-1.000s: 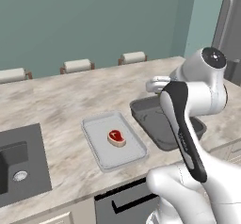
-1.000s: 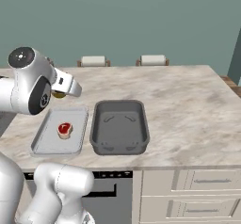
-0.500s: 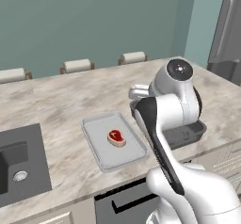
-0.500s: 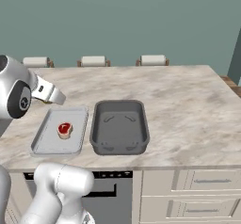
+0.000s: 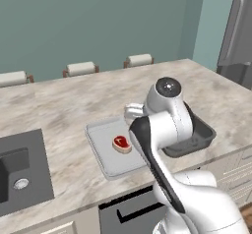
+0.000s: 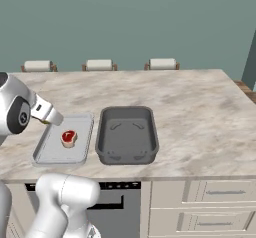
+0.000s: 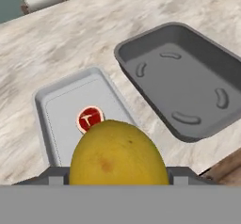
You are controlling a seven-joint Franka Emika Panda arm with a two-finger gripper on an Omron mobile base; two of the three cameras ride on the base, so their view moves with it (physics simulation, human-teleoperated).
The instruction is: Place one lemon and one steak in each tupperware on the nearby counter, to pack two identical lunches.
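Since a second ago the arm has swung from above the dark tray across to the light one, so its hand now hangs near the light tray's far edge, and the base cameras have stayed where they were.

The counter [image 5: 74,105] is a broad slab of veined pale marble with a dark sink [image 5: 17,171] sunk into it off to one side and three stool backs [image 6: 99,64] lined up along its far edge. On it sit two open trays side by side, close together without quite touching. The deep dark grey tray [image 6: 127,134] has nothing in it. The shallow light grey tray [image 6: 52,152] has a single steak [image 6: 68,137] lying flat near its middle, red with a pale rim.

The gripper [image 6: 47,120] is clamped on a lemon [image 7: 117,158]; from the hand camera the yellow fruit sits snug between the two fingers, right up against the lens, with the steak showing just past its top. From the right base camera only a sliver of yellow shows under the hand, above the light tray's far corner
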